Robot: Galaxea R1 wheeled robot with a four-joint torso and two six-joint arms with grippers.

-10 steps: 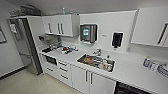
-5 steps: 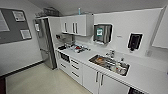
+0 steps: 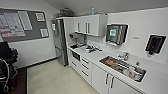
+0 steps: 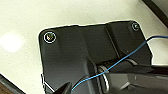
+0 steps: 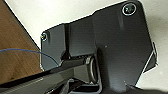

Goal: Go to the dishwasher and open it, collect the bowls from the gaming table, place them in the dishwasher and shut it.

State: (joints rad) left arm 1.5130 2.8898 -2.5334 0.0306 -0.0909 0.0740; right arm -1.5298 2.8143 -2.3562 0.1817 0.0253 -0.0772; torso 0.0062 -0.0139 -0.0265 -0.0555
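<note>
A small office kitchen seen from the robot's head camera. A white surface point(image 3: 97, 56) runs along the right wall, with a steel sink point(image 3: 122, 68) full of dishes set into it and white cabinet doors with dark bar handles point(image 3: 105, 80) beneath. Farther along stand wall cupboards point(image 3: 88, 24), a tall steel fridge point(image 3: 59, 41) and, on the left wall, a grey noticeboard point(image 3: 21, 25). The pale floor point(image 3: 53, 80) is open in front.

Each wrist camera looks down past the robot's own dark plate at this floor; in neither is the claw itself visible, so I cannot tell whether left or right is open or closed, and nothing can be placed relative to them.

The dishwasher cannot be picked out for certain; a dark panel point(image 3: 76, 56) seen earlier in the lower cabinets on the near side of the sink may be it, now out of view at the bottom right.

Likely risks: mistaking a white cabinet door for the dishwasher, or clipping the surface's edge while driving close alongside it.
</note>
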